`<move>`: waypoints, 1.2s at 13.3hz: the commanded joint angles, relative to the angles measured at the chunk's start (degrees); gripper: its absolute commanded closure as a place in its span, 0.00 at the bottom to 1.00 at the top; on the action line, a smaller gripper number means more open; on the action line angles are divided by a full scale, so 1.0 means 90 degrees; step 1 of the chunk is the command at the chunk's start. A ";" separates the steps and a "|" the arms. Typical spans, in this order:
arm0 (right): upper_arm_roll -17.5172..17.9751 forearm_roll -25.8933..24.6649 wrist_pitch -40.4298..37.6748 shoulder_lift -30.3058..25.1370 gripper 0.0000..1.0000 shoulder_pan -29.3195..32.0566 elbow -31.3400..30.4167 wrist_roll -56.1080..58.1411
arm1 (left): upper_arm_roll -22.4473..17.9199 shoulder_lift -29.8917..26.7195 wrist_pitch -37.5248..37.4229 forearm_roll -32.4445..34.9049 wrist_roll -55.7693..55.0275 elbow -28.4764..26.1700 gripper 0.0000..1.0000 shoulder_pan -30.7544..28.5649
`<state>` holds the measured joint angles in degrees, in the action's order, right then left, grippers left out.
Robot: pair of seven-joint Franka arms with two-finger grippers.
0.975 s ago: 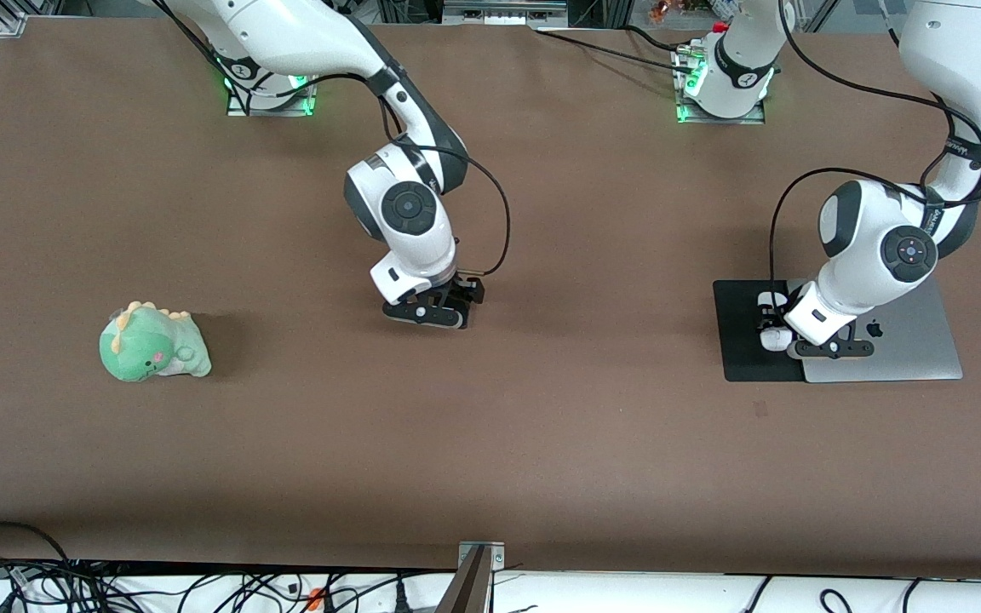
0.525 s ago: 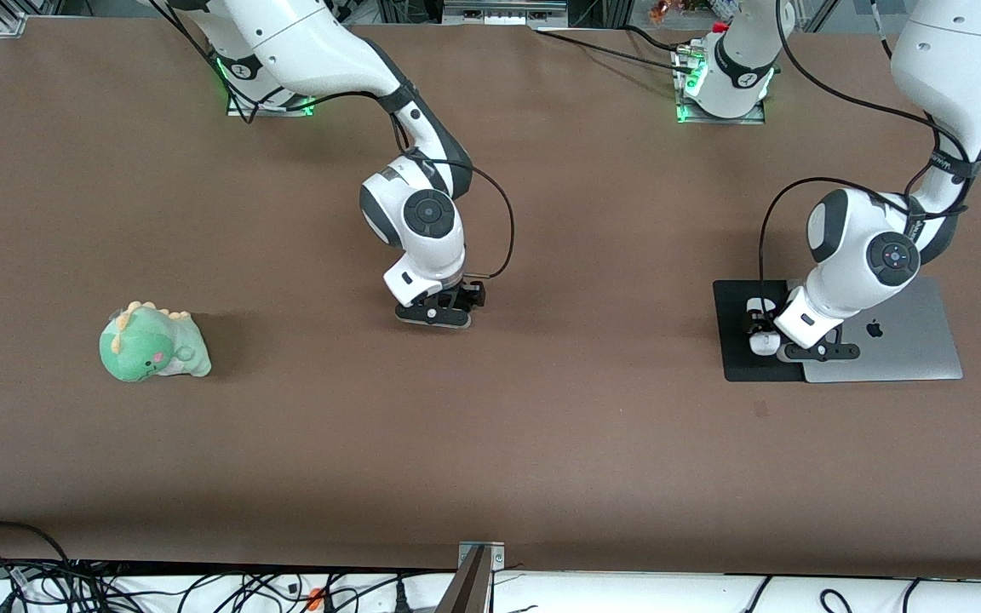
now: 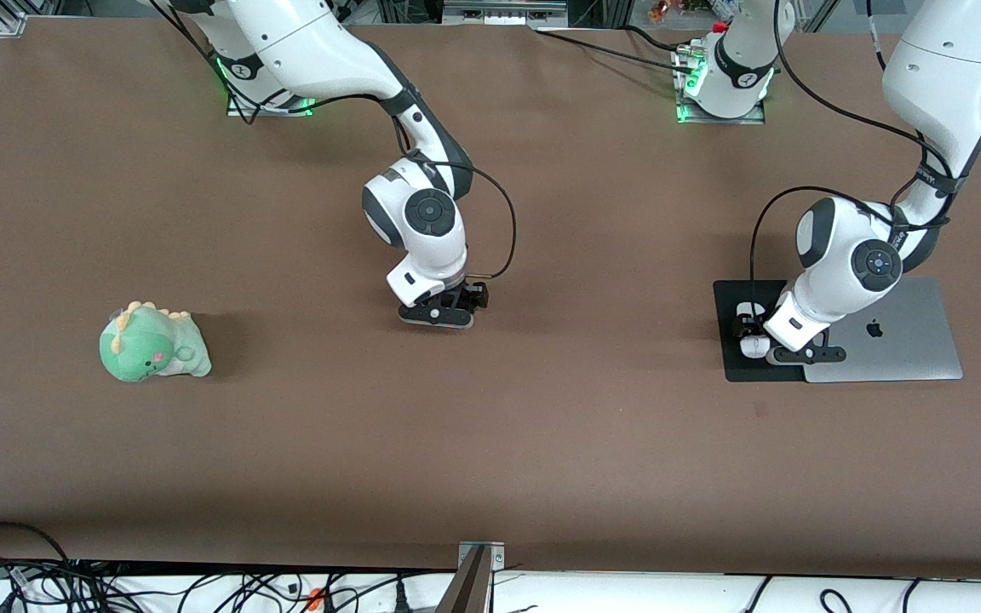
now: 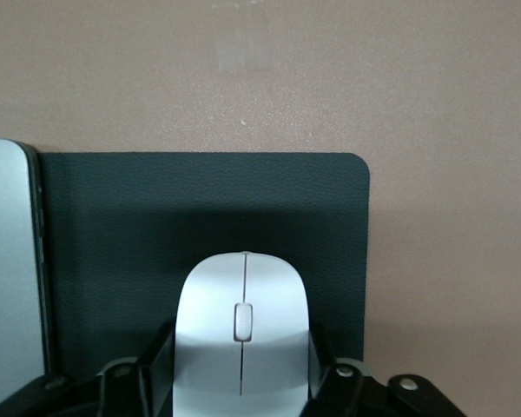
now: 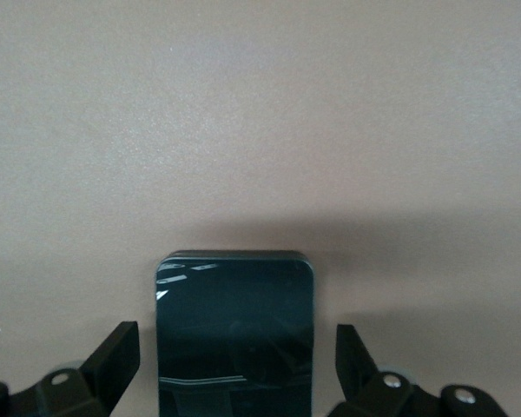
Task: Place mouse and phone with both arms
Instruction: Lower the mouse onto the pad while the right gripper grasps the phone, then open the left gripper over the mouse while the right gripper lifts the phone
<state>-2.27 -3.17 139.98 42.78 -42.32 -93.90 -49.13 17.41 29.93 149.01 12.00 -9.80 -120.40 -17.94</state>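
Inventory, from the right arm's end of the table to the left arm's end, as I see it from my station:

1. Plush dinosaur [image 3: 154, 343], one. Green, lying on the bare table [image 3: 542, 443], well apart from everything else.
2. Right gripper [image 3: 435, 319], one, low over the middle of the table. Its fingers [image 5: 113, 356] are spread wide, with a clear gap on each side of item 3; nothing is gripped.
3. Phone [image 5: 234, 334], one. Black, lying flat on the table between those spread fingers. In the front view the gripper hides it.
4. Mouse pad [image 3: 733, 362], one. Black, flat, just beside item 7.
5. Mouse [image 3: 753, 346], one. White, on the mouse pad, scroll wheel showing.
6. Left gripper [image 3: 754, 339], one, down at the mouse and bracketing its flanks. I cannot tell whether it clamps the mouse or stands just off it.
7. Laptop [image 3: 899, 340], one. Silver, lid closed, its edge over the pad's edge.
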 commanded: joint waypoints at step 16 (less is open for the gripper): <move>-0.0070 -0.0253 -0.0675 0.0149 1.00 0.0053 0.0363 0.0165 | 0.0106 -0.1693 -0.3583 -0.0210 0.0413 0.1969 0.00 -0.0096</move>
<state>-2.53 -4.68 139.04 44.07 -42.57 -93.38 -48.83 17.69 16.58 123.21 11.88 -9.40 -106.26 -18.18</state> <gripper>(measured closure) 0.198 0.000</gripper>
